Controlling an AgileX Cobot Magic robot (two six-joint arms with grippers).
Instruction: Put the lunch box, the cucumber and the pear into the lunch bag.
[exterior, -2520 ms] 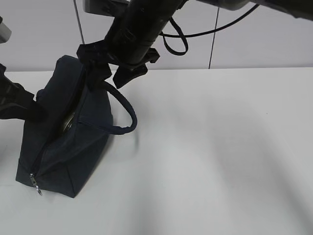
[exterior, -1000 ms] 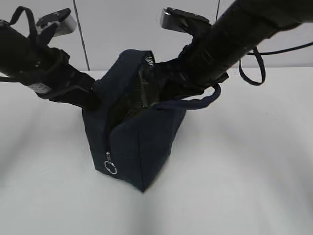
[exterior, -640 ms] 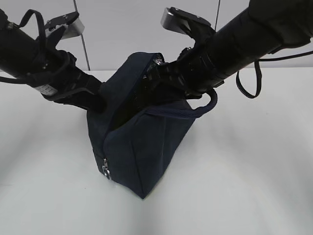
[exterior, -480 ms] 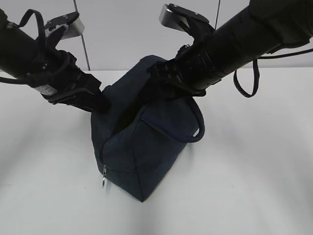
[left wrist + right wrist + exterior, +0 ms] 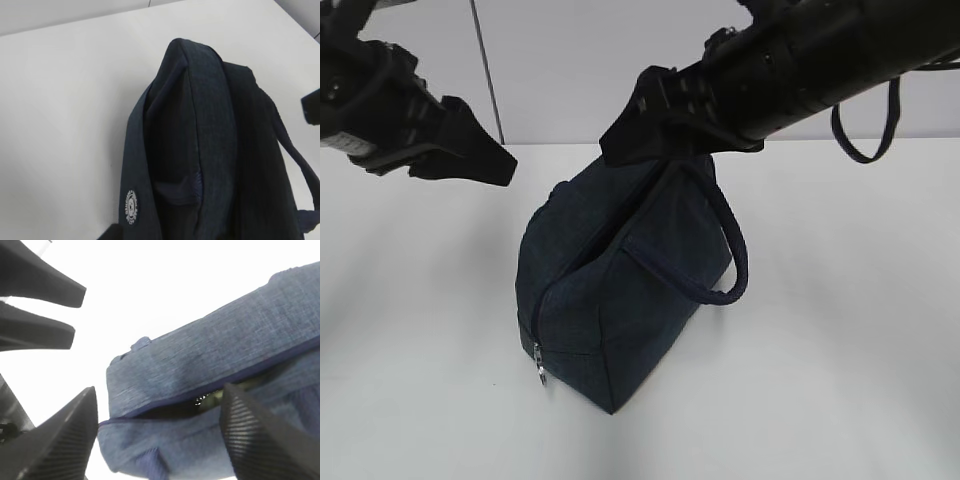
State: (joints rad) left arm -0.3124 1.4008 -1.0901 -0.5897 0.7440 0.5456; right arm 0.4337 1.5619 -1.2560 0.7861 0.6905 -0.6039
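The navy lunch bag (image 5: 620, 290) stands on the white table, its zip pull (image 5: 538, 372) hanging at the front and its handle (image 5: 732, 250) drooping on the right. My right gripper (image 5: 635, 140) hovers just above the bag's top, open and empty; in the right wrist view (image 5: 159, 390) its fingers straddle the bag's partly open slit (image 5: 200, 400), where something glints inside. My left gripper (image 5: 495, 160) is up and to the left, clear of the bag, its two fingers (image 5: 40, 282) apart and empty. The lunch box, cucumber and pear are hidden.
The left wrist view looks down on the bag's back end (image 5: 200, 100) and its round white logo patch (image 5: 130, 206). White table (image 5: 840, 330) surrounds the bag. A pale wall (image 5: 570, 60) rises behind the table. A cable loop (image 5: 865, 130) hangs from the right arm.
Both grippers have let go of the bag and pulled up and away, the left one further left. The bag's mouth has fallen nearly shut and the handle has dropped to the right side.
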